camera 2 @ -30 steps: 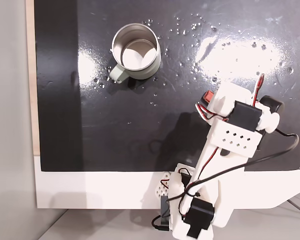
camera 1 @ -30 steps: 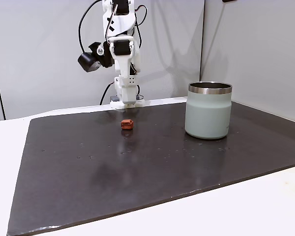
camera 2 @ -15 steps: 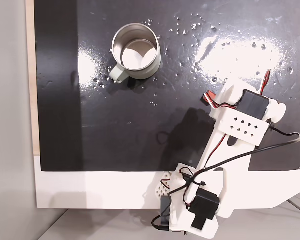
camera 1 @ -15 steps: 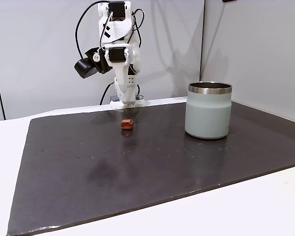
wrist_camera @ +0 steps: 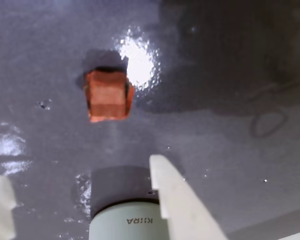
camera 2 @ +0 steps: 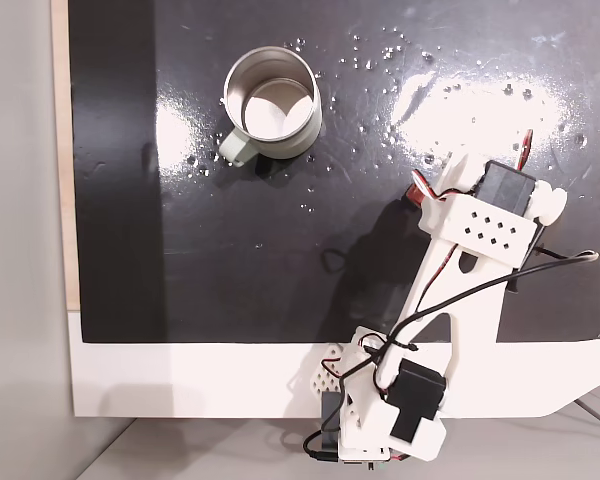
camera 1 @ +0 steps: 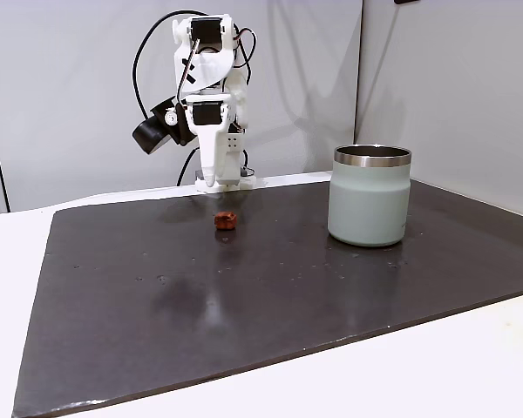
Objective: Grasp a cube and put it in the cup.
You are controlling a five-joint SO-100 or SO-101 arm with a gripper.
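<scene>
The cube point(wrist_camera: 108, 95) is a small rust-red block lying on the shiny dark mat; in a fixed view the cube point(camera 1: 226, 218) lies a little in front of the arm's base. My gripper point(wrist_camera: 79, 172) is open, with one white finger point(wrist_camera: 177, 200) at the right and the other at the left edge, both short of the cube with nothing between them. Seen from the front, the gripper point(camera 1: 207, 178) points down, above and behind the cube. The pale grey-green cup point(camera 1: 370, 196) stands upright to the right. From above, the cup point(camera 2: 314, 100) shows a bare steel inside.
The dark mat point(camera 1: 244, 305) covers most of the white table point(camera 1: 471, 366). The arm's base point(camera 1: 223, 183) sits at the mat's far edge. A grey wall stands behind. In the wrist view a pale grey-green cylinder point(wrist_camera: 125, 222) with lettering sits at the bottom edge, partly behind the right finger.
The arm has unfolded and the gripper has swung down toward the mat behind the cube. Cube and cup have not moved.
</scene>
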